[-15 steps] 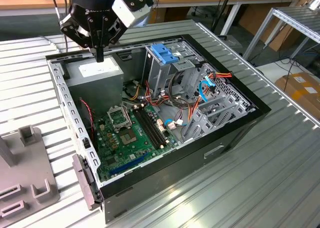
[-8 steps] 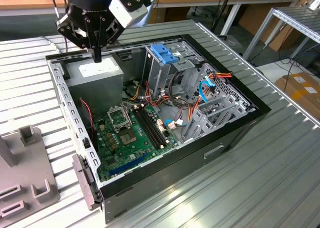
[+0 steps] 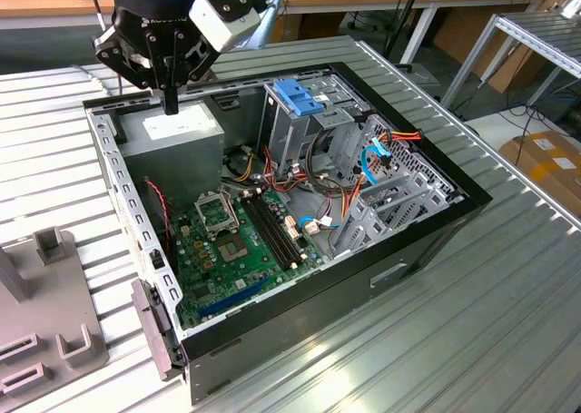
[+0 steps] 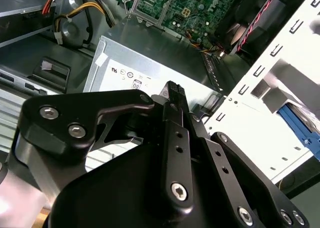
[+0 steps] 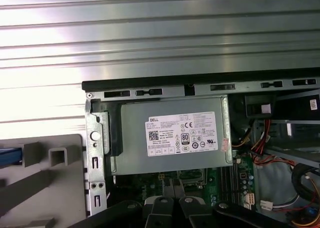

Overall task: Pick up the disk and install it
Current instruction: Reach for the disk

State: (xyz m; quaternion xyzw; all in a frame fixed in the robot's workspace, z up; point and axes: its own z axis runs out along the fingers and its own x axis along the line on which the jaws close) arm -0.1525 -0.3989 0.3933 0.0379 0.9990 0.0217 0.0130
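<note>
Exterior view: gripper [image 3: 171, 105] above white-labelled box [image 3: 174, 139]

The hand [image 3: 172, 104] hangs above the power supply [image 3: 182, 133] in the case [image 3: 363, 290].

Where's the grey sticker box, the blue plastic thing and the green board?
Grey box [image 5: 176, 135]: first wrist view, on its white label.
Blue bracket [image 3: 298, 97]: exterior view, its top face.
Green board [image 3: 238, 254]: exterior view, its middle.
</note>
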